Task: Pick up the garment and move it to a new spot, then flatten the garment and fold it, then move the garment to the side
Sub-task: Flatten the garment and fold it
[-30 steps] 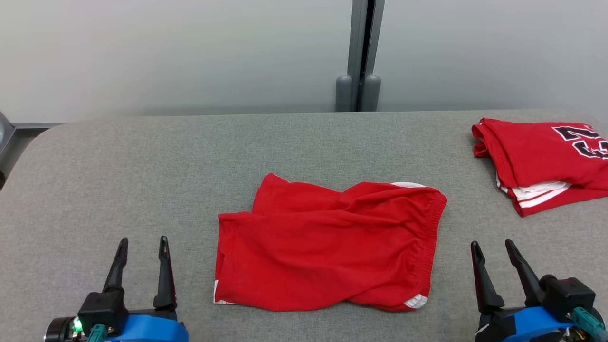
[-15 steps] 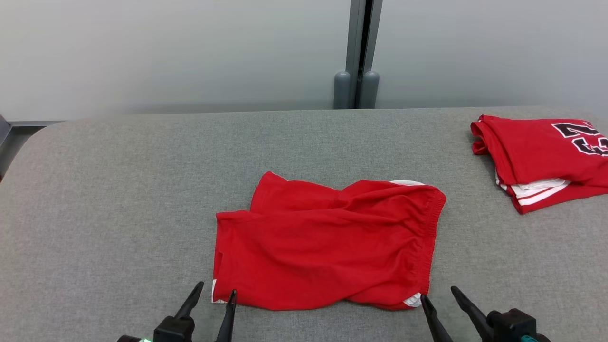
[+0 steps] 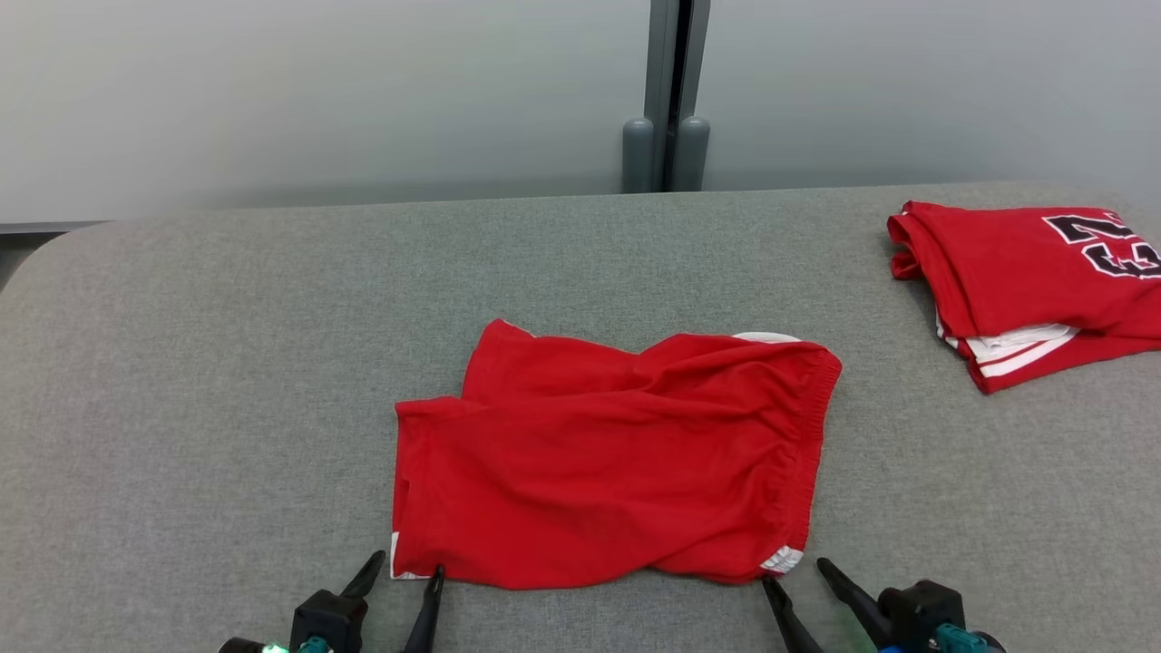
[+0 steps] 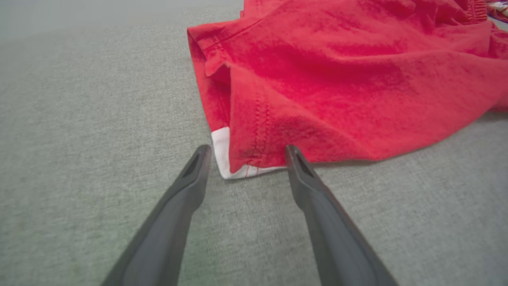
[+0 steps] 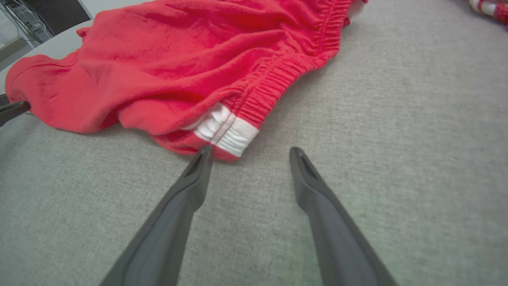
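Two black numerals (image 3: 1102, 245) with white outlines sit on the folded red jersey (image 3: 1016, 290) at the far right of the grey table (image 3: 227, 363); the picture's edge cuts them, so they cannot be read for certain. Red shorts (image 3: 617, 472) lie near the middle of the table, well apart from the jersey; the cloth is creased and doubled over on itself, with the gathered elastic waistband (image 3: 812, 453) along the right side and white trim (image 4: 222, 157) peeping out at the near left corner; a white patch (image 5: 228, 133) shows at the near right corner, beside the waistband. Left gripper (image 3: 407, 564) stands wide open with nothing in it, its fingertips either side of the near left corner; right gripper (image 3: 796, 571) is likewise spread and empty, one fingertip just at the white patch, the other over bare table.
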Tool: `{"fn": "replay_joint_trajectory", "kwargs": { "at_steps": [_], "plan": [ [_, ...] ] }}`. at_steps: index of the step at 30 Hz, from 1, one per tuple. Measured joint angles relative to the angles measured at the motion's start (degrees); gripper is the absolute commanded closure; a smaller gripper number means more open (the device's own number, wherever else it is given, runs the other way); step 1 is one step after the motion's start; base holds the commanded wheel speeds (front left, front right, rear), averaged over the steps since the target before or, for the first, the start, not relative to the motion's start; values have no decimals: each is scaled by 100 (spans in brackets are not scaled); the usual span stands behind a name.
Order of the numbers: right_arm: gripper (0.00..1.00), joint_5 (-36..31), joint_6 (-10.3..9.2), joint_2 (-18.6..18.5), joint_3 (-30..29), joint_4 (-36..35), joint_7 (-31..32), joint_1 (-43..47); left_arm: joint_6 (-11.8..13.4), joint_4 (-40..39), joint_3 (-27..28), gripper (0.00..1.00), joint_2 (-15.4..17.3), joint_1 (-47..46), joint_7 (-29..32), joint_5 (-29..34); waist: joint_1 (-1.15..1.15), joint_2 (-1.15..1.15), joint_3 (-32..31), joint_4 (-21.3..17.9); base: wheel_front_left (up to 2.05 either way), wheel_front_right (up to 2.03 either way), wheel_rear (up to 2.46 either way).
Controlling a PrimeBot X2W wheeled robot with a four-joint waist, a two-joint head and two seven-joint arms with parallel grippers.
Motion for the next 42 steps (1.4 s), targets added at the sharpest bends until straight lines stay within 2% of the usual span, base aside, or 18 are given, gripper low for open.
{"fn": "replay_joint_trajectory", "kwargs": {
  "at_steps": [8, 12, 20, 21, 22, 23, 31, 42],
  "plan": [
    [0, 337, 0, 10, 553, 463, -105, -453, 0, 475, -417, 0, 38, -364, -2, -242, 0, 0, 77, 10, 0, 0, 0],
    [0, 506, 0, 21, 773, 438, -120, -550, 0, 588, -578, 0, 55, -511, -10, -369, 0, 0, 103, 6, 0, 0, 0],
    [0, 630, 0, -32, 846, 213, -123, -596, 0, 733, -896, 0, 68, -688, -26, -569, 0, 0, 159, 15, 0, 0, 0],
    [61, 653, 0, -34, 873, 196, -123, -614, 0, 750, -923, 27, 71, -717, -26, -606, 0, 0, 166, 17, 0, 0, 0],
    [100, 683, 0, -32, 884, 152, -123, -641, 0, 768, -958, 63, 73, -749, -26, -647, 0, 0, 173, 19, 0, 0, 0],
    [100, 684, 0, -30, 876, 94, -123, -669, 0, 782, -995, 100, 74, -780, -26, -659, 0, 0, 181, 20, 0, 0, 0],
    [100, 645, 0, -79, 714, -411, -125, -619, -1, 411, -954, 100, 154, -824, -15, -797, 0, 0, 173, 72, 0, 0, 0],
    [100, 354, 0, -583, 442, -1657, -127, -274, -1, -1004, -554, 100, 335, -680, -14, -838, 0, 0, 171, 76, 0, 0, 0]
  ]
}}
